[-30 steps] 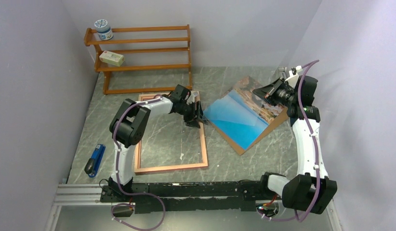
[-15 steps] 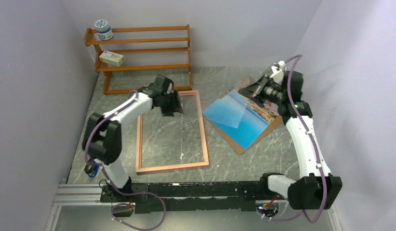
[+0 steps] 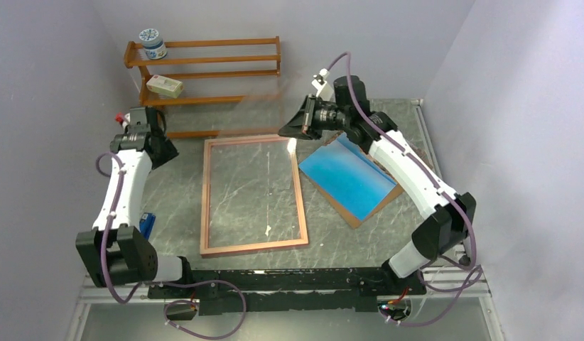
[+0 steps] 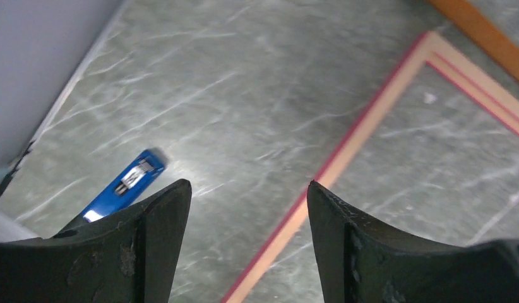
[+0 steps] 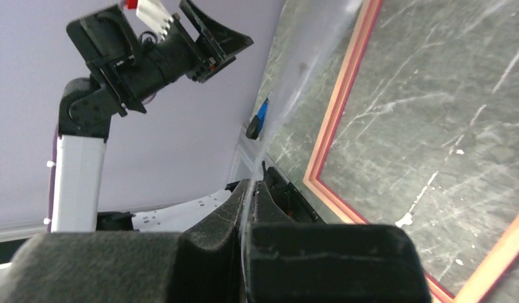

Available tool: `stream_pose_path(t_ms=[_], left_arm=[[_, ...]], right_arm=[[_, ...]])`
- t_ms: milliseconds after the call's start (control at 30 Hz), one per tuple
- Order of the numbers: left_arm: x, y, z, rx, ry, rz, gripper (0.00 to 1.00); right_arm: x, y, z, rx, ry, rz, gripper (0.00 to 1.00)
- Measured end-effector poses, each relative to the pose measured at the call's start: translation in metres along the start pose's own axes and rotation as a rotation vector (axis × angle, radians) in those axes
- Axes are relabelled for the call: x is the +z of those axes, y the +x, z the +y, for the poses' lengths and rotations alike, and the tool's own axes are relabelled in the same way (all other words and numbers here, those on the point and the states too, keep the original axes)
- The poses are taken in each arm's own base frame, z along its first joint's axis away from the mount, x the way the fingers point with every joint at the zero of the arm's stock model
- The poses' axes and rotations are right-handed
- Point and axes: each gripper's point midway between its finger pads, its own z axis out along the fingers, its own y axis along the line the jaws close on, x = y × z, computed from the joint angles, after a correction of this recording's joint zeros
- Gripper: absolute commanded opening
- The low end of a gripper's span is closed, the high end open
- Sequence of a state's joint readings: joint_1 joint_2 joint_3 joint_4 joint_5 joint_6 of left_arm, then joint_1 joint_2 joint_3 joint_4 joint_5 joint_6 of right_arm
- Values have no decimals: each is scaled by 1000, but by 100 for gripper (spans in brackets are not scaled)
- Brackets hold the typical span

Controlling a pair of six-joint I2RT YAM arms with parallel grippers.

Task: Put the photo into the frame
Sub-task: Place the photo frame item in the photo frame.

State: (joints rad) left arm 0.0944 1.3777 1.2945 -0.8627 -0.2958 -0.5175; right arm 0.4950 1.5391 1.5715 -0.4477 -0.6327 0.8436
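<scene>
The pink frame (image 3: 302, 206) lies flat on the table, the marble showing through it. It also shows in the left wrist view (image 4: 345, 151) and the right wrist view (image 5: 336, 120). The photo (image 3: 349, 174) lies blue side up on a brown backing sheet (image 3: 360, 215), to the right of the frame. My right gripper (image 3: 287, 132) (image 5: 250, 189) is shut on the edge of a clear pane (image 5: 307, 69). It holds the pane tilted above the frame's far end (image 3: 264, 117). My left gripper (image 3: 161, 145) (image 4: 247, 186) is open and empty, left of the frame.
A wooden slatted rack (image 3: 211, 71) stands at the back left with a jar (image 3: 153, 42) and a white box (image 3: 164, 86) on it. A blue stapler (image 3: 146, 224) (image 4: 124, 186) lies near the left wall. Walls close in on both sides.
My right gripper lifted the clear pane off the photo and carried it left to the frame's far right corner. My left arm swung from the frame's right side to left of it.
</scene>
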Motion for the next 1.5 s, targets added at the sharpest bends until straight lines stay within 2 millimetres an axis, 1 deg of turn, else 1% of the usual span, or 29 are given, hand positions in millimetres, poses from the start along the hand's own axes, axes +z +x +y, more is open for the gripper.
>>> stream_pose_path(t_ms=[33,100,200,267,333,400,467,500,533,600,633,733,800,867,900,933,967,1000,1100,1200,1300,1367,1500], left_arm=[[-1,0,13,-14,-34,-8,74],[-1,9,35,-38,-83,-4,74],[6,33,65,-88,-136,57,75],[10,39,78,-127,-165,86,76],[12,40,86,-165,-177,95,77],[13,38,88,-192,-173,95,79],[14,38,87,-214,-161,98,80],[14,37,85,-224,-151,98,80],[14,36,83,-230,-138,97,81],[16,36,77,-238,-106,107,82],[18,37,72,-242,-84,116,82],[26,42,60,-252,-22,146,82],[32,51,51,-254,23,182,81],[39,65,42,-257,72,236,81],[42,71,38,-258,92,261,81],[45,78,33,-261,115,294,81],[48,84,29,-262,133,322,81],[52,90,25,-263,155,350,82],[59,105,14,-264,217,421,84],[62,118,1,-272,296,475,84],[62,126,-12,-286,381,516,81],[62,129,-21,-291,438,540,79],[68,137,-31,-292,508,598,76]], right_arm=[[6,3,2,15,-5,18,0],[16,6,5,26,-14,43,0],[37,5,17,25,-45,81,0],[51,7,26,10,-66,107,0],[66,17,36,-11,-85,144,0],[77,30,42,-23,-102,184,0],[83,48,43,-22,-108,226,0],[85,61,39,-18,-110,252,0],[86,69,33,-8,-103,270,0],[86,88,9,27,-75,303,0],[85,99,-11,55,-50,319,0],[85,122,-61,147,13,356,0],[86,139,-97,222,56,385,0],[88,151,-126,288,100,408,0],[89,153,-136,305,112,411,3],[92,155,-145,320,120,415,8],[93,156,-149,326,121,417,14],[95,156,-152,327,120,416,22],[98,154,-156,316,105,398,40],[99,152,-159,299,84,376,52],[99,152,-169,295,77,347,63],[100,151,-177,288,74,319,66],[108,141,-185,276,49,255,66]])
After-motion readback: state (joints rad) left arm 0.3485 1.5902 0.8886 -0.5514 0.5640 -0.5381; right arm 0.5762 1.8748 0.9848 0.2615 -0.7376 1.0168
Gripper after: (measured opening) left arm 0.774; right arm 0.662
